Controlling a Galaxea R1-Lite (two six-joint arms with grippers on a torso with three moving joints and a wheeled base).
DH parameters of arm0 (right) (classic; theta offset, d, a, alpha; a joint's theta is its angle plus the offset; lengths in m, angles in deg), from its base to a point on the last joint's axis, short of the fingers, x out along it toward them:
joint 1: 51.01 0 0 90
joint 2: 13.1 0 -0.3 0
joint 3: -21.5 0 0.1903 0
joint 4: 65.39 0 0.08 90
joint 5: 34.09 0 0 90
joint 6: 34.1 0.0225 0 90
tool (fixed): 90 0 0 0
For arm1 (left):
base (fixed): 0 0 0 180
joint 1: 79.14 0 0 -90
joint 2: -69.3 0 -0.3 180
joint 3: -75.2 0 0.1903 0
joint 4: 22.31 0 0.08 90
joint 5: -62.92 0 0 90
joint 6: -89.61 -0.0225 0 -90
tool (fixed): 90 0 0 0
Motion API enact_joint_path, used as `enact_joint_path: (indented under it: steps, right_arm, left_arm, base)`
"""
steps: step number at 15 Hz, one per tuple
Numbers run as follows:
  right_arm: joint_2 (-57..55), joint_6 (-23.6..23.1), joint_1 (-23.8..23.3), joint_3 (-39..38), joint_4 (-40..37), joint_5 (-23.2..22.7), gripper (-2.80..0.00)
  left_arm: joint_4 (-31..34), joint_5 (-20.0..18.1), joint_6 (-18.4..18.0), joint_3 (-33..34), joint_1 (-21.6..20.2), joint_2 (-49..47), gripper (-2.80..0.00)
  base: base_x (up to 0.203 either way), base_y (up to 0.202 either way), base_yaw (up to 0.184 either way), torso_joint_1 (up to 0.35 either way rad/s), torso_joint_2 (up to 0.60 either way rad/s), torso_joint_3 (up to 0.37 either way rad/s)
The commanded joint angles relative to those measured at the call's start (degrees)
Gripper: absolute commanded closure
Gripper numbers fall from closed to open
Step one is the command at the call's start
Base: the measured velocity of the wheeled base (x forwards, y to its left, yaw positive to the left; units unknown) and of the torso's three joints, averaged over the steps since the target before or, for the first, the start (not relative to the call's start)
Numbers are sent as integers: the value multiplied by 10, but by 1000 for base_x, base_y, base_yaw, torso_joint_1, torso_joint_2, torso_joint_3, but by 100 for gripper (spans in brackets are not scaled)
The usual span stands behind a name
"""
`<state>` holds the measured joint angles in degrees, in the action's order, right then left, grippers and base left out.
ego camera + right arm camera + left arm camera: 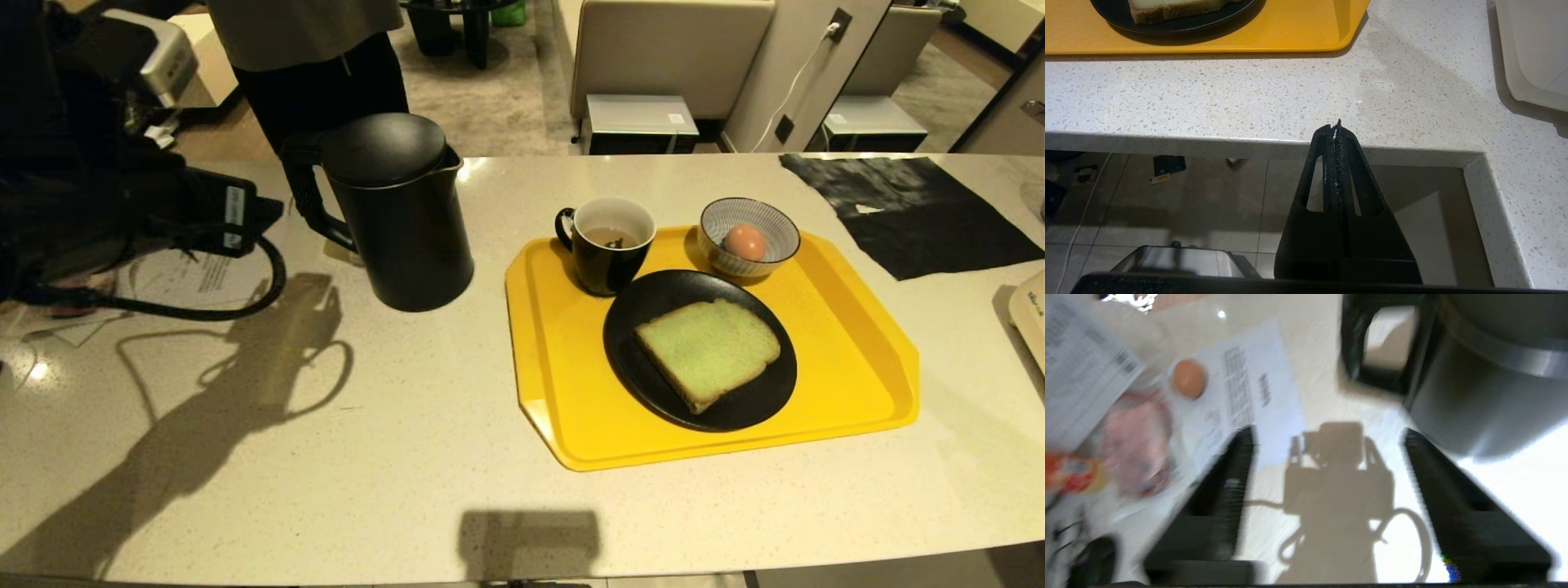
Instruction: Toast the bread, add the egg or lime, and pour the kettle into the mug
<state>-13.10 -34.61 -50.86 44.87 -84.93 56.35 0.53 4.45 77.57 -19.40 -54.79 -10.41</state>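
Observation:
The tall black kettle (392, 212) stands on the counter left of the yellow tray (849, 359), its loop handle (1372, 347) turned toward my left arm (163, 220). In the left wrist view my left gripper (1327, 433) is open with only bare counter between its fingers, a short way back from that handle. On the tray stand the black mug (608, 245) with liquid in it, a striped bowl (771, 224) holding the egg (744, 242), and a black plate (645, 327) with the green bread (706, 351). My right gripper (1336, 124) is shut and empty by the counter's front edge.
A second, orange-brown egg (1188, 378) lies on papers (196, 278) at the far left. A black cloth (906, 212) lies at the back right and a white appliance (1033, 314) sits at the right edge. A person (310, 57) stands behind the counter.

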Motion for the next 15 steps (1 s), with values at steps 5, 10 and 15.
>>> enact_joint_path:
  steps: [5, 10, 15]
  right_arm:
    - [-1, 0, 0, -16, 0, 0, 0]
    - [-1, 0, 0, -16, 0, 0, 0]
    - [-1, 0, 0, -16, 0, 0, 0]
  left_arm:
    - [62, -165, -9, 68, -36, 164, 0]
    - [1, -211, -10, 260, -73, 232, 0]
    - [-148, -307, -44, 462, -209, 328, 0]
  base:
    - [0, 0, 0, 0, 0, 0]
    - [0, 0, 0, 0, 0, 0]
    - [0, 0, 0, 0, 0, 0]
